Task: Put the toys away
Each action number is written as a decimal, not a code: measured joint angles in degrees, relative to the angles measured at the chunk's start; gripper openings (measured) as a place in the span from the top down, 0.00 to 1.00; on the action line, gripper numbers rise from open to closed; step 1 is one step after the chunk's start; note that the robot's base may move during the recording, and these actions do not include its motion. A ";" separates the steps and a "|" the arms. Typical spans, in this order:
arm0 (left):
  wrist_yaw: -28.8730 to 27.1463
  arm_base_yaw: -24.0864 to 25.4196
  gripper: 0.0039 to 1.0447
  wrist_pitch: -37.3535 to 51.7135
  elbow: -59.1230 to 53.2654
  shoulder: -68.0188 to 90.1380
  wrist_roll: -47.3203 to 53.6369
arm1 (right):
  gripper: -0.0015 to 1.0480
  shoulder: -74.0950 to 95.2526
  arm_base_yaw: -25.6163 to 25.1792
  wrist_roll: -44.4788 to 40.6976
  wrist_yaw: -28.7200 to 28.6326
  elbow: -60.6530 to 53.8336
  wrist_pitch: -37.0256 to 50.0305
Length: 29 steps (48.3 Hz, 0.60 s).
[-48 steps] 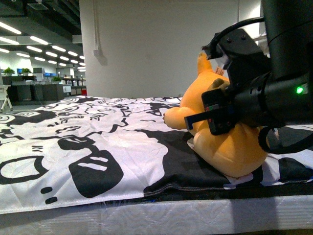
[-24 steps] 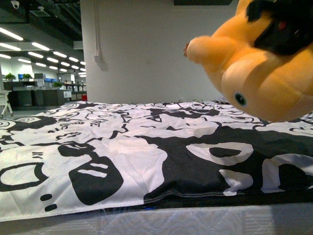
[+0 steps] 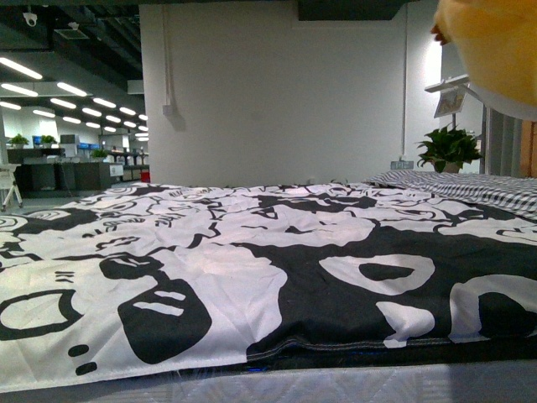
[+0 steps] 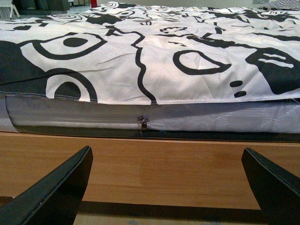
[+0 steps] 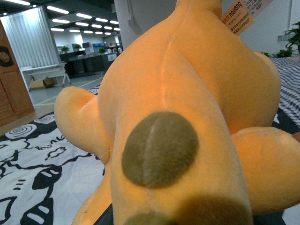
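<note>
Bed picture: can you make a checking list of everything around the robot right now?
Surface: black-and-white bedding, spread flat over a mattress on a wooden frame.
Job's things: orange plush toy, up in the air off the bed, paper tag on it.
Clutter: nothing seen.
Grippers: left gripper open, empty, low beside the bed; right gripper hidden behind the toy, apparently holding it.
Cables: nothing seen.
Surroundings: white wall, potted plant, checked bedding, office with ceiling lights.
</note>
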 joint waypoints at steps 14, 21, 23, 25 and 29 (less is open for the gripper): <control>0.00 0.00 0.05 0.00 0.00 0.00 0.00 | 0.81 -14.75 -7.17 2.34 -4.87 -11.89 -4.28; 0.00 0.00 0.05 0.00 0.00 0.00 0.00 | 0.81 -21.99 -8.79 3.32 -5.99 -17.35 -8.28; 0.00 0.00 0.05 0.00 0.00 0.00 0.00 | 0.81 -24.98 -8.22 3.34 -5.11 -19.45 -9.94; 0.00 0.00 0.05 0.00 0.00 0.00 0.00 | 0.81 -26.80 -7.39 3.23 -4.11 -20.74 -10.75; 0.00 0.00 0.05 0.00 0.00 0.00 0.00 | 0.81 -30.40 -4.33 2.23 -1.03 -23.67 -10.84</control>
